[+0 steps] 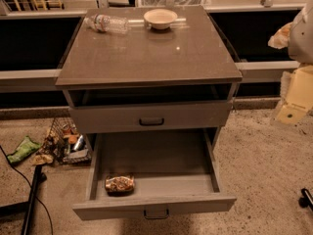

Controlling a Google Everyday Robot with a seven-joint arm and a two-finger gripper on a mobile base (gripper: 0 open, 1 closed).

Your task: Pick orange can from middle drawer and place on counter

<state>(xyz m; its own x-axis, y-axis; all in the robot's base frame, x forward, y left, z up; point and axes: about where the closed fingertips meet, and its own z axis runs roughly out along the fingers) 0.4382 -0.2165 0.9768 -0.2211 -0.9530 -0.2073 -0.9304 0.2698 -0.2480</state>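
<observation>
My tool (293, 101) sits far right — apart or together, I cannot tell; the orange can (119, 183) lies front-left in the open middle drawer (161, 159).

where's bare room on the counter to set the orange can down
The counter is bare across its front and middle, and at the back right corner. It is crowded only along the back edge: water bottle at back left, bowl at back centre. The gripper hangs off to the counter's right.

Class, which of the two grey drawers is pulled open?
The lower drawer, holding the orange can; the upper drawer is shut. The gripper hangs at the right edge.
</observation>
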